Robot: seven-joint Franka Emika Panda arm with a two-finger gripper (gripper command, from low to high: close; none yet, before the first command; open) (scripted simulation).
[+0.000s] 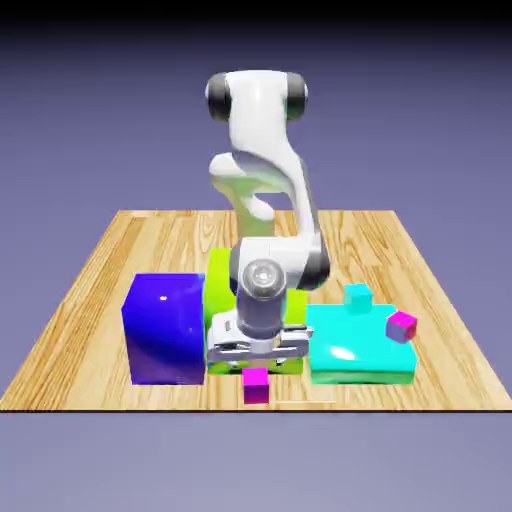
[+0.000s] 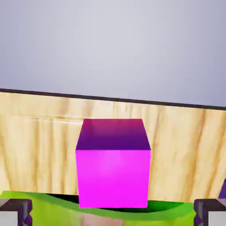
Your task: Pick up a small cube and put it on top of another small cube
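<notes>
Two grey fingertips (image 2: pixel 16 212) stand wide apart at the bottom edge of the hand view, so the gripper (image 2: pixel 113 214) is released and grasps nothing. Between them, and farther up that view, is the small magenta cube (image 2: pixel 113 178), with a gap to either side.

In the exterior view, this cube sits just in front of the lime block (image 1: pixel 224 285), near the wooden table's (image 1: pixel 80 330) front edge. The hand is directly behind it there, hiding much of the lime block. Whether the cube touches that block, I cannot tell.

The big blue block (image 1: pixel 165 330) stands beside the lime one, toward the exterior view's left. Toward its right lies the low, wide cyan block (image 1: pixel 360 345). A tiny cyan cube (image 1: pixel 358 297) shows at its back edge, and a tilted magenta-and-violet cube (image 1: pixel 402 326) shows at its right side; their contact with it is unclear.
</notes>
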